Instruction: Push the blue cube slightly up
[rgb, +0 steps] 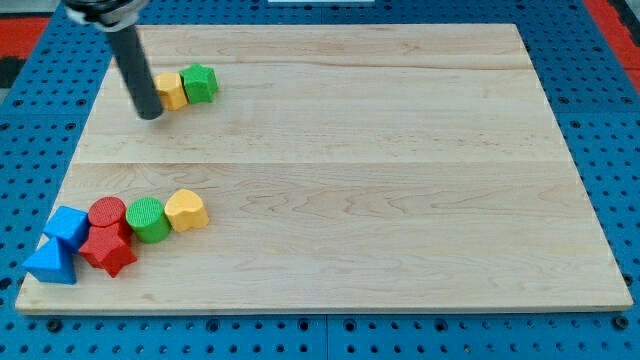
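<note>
The blue cube (68, 226) sits near the bottom left corner of the worktop (400, 200), at the left end of a tight cluster of blocks. Just below it, and touching it, lies a blue triangular block (52, 263), the closest piece to the board's lower left corner. To the cube's right stands a red cylinder (107, 213), and under that a red star-shaped block (108, 249) pressed against both the cylinder and the blue pieces. Further right along the same row I see a green cylinder (148, 220) and then a yellow heart-shaped block (186, 210), each touching its neighbour. My tip (150, 114) is well apart from all of this, up near the top left of the board, resting just at the left side of a yellow hexagonal block (172, 90). A green star-like block (200, 83) sits against that yellow one on its right. I have no fingers on this arm, only the dark rod coming down from the view's top left. The blue pegboard (600, 40) frames the wooden board on every side.
</note>
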